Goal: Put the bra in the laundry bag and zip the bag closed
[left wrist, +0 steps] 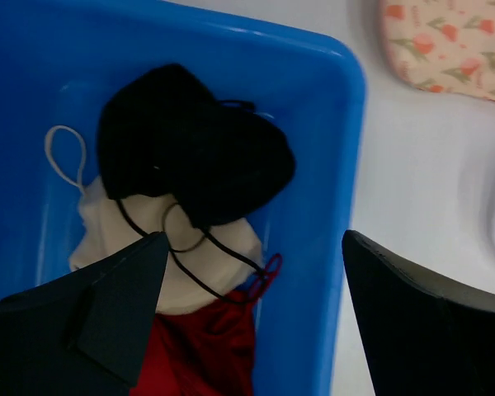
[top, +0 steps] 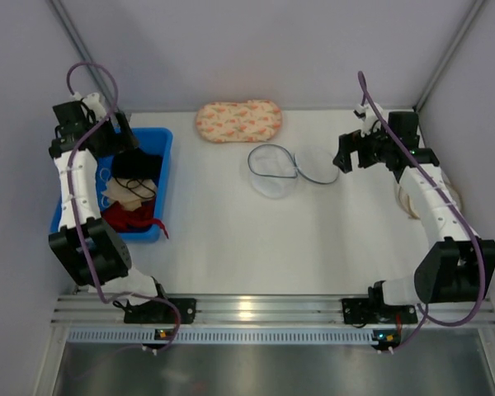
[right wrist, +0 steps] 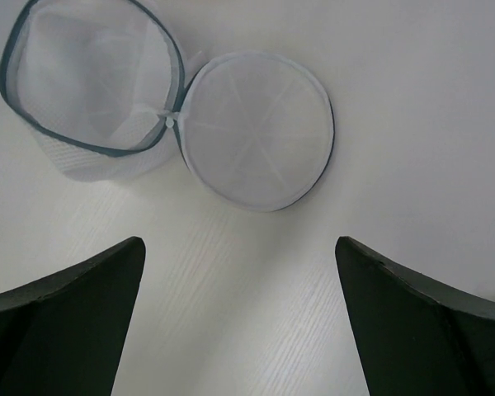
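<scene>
The black bra (left wrist: 190,153) lies bunched in the blue bin (left wrist: 330,165), on top of a beige bra and a red cloth; it also shows in the top view (top: 136,165). My left gripper (left wrist: 252,247) is open above the bin's back part, by the bra. The white mesh laundry bag (top: 274,172) lies open mid-table, its round lid (top: 317,163) flipped out flat to the right; the right wrist view shows the bag (right wrist: 91,91) and lid (right wrist: 256,128). My right gripper (right wrist: 239,247) is open above bare table, a little short of the lid.
A peach patterned oblong pouch (top: 238,120) lies at the back of the table, also seen from the left wrist (left wrist: 450,45). The beige bra (left wrist: 132,247) and red cloth (left wrist: 202,351) fill the bin's near part. A pale object (top: 406,198) sits at the right edge.
</scene>
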Available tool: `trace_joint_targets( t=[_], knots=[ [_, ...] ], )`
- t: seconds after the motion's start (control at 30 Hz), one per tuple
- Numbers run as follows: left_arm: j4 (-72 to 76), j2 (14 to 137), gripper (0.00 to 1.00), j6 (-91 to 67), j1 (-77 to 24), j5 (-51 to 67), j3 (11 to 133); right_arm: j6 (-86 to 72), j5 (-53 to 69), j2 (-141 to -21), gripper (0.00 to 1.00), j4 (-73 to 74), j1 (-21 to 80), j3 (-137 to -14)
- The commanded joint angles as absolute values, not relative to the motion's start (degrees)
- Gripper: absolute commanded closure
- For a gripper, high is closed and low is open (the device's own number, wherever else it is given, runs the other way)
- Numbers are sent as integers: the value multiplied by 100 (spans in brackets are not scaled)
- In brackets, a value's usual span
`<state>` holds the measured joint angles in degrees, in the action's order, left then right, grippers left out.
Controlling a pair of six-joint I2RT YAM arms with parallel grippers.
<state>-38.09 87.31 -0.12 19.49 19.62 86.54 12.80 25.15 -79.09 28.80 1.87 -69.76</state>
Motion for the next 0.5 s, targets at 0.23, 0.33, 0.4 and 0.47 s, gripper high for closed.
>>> trace_joint_targets(
  t=[0.23,0.33,0.4,0.47],
  knots=[
    [-3964,11160,19,870,2461,1337,10843,1617,2583,-8578,1,3305,61,-7488],
    [-3990,11732,23,975,2452,1108,11205,1486,2680,-8534,1,3182,61,-7330],
    [-3981,12075,23,967,2452,1090,11329,1459,2689,-8499,1,3112,53,-7234],
    [-3973,12391,23,958,2426,1002,11496,1459,2689,-8516,1,3103,53,-7181]
  ],
)
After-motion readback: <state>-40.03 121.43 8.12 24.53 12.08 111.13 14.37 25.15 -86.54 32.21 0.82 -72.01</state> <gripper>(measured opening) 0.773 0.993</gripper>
